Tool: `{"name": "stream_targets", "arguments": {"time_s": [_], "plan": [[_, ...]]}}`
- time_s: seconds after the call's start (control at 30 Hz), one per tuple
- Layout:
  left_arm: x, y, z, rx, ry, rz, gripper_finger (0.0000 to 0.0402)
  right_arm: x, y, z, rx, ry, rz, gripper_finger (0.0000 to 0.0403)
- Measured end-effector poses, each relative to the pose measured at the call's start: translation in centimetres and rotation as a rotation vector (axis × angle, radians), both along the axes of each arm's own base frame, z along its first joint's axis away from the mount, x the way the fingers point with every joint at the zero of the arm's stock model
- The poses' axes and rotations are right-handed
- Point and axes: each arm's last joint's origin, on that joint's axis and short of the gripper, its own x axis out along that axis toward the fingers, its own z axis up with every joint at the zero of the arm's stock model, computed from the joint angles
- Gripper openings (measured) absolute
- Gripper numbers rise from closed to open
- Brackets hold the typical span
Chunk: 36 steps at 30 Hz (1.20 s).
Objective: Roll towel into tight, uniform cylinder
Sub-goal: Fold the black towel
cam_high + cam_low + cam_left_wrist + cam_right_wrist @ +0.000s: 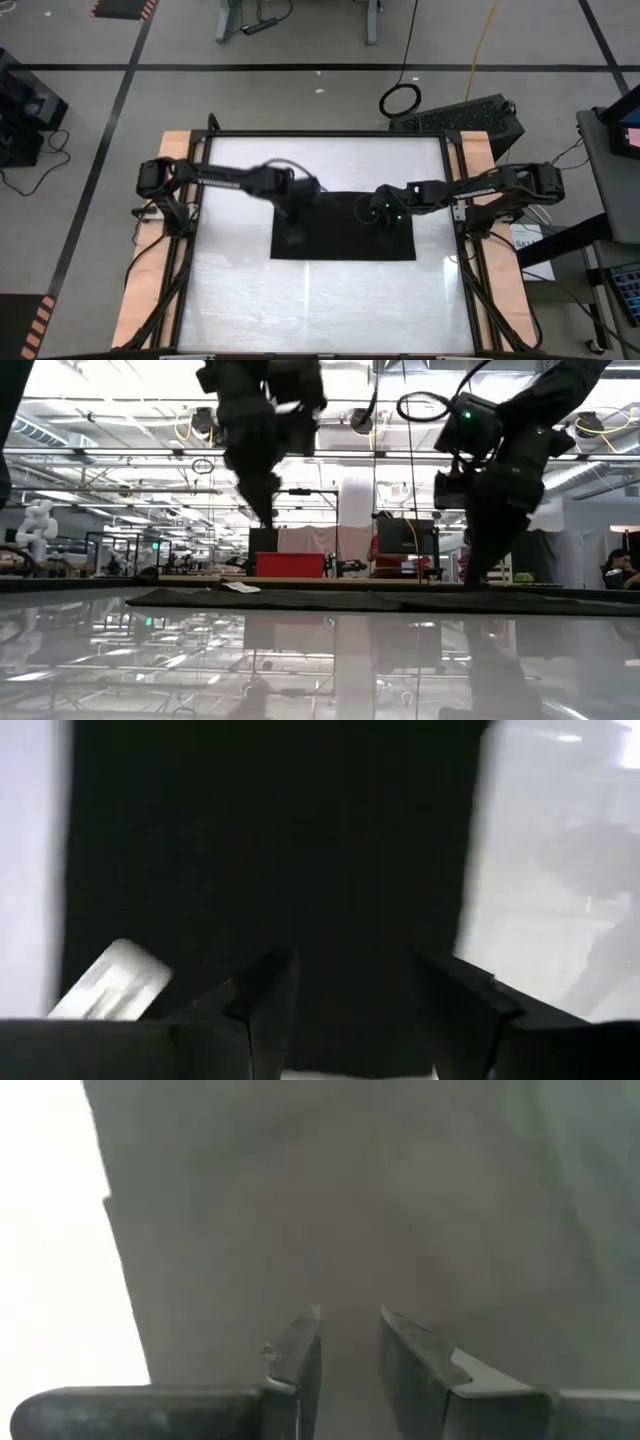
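The towel [345, 232] lies flat and unrolled on the white table [320, 300], near the far middle of its top. Its small white tag [110, 982] shows at one edge in the left wrist view. The left end effector [355, 990] is positioned over the towel's left portion with fingers spread wide, gripping nothing. The right end effector [348, 1342] is positioned over the towel's right portion, fingers parted by a narrow gap, with no cloth between them.
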Motion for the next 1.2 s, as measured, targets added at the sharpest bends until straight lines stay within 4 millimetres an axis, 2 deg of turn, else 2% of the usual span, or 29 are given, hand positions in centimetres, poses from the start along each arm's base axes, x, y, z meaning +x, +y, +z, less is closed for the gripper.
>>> {"name": "stream_targets", "arguments": {"time_s": [0.17, 0.23, 0.43, 0.6, 0.77, 0.9, 1.0, 1.2], "plan": [[1.8, -4.0, -0.6, -0.016, -0.111, -0.067, 0.0192, -0.8, -0.6, 0.1, -0.044, 0.065, -0.022, 0.0089], [2.0, -5.0, -1.3, -0.023, -0.09, -0.075, 0.0192, -1.0, -0.9, 0.0, -0.042, 0.077, -0.035, 0.0089], [2.6, -6.6, -4.0, -0.028, -0.014, -0.083, 0.0192, -1.2, -1.3, 0.0, -0.024, 0.089, -0.065, 0.0089], [2.6, -6.8, -5.9, -0.021, 0.075, -0.093, 0.0192, -1.4, -1.2, 0.0, 0.008, 0.11, -0.067, 0.0089], [2.6, -5.9, -7.1, 0.006, 0.129, -0.116, 0.0192, -1.8, -0.7, -0.5, 0.061, 0.135, -0.089, 0.0089], [2.3, -4.4, -7.4, 0.068, 0.173, -0.133, 0.0192, -2.2, 0.3, -1.1, 0.146, 0.162, -0.11, 0.0089], [2.1, -2.7, -7.4, 0.145, 0.195, -0.143, 0.0192, -2.1, 1.6, -1.2, 0.214, 0.161, -0.11, 0.0089], [1.6, 1.7, -7.5, 0.225, 0.244, -0.061, 0.0192, -0.5, 4.2, -0.4, 0.316, 0.014, -0.057, 0.0089]]}}
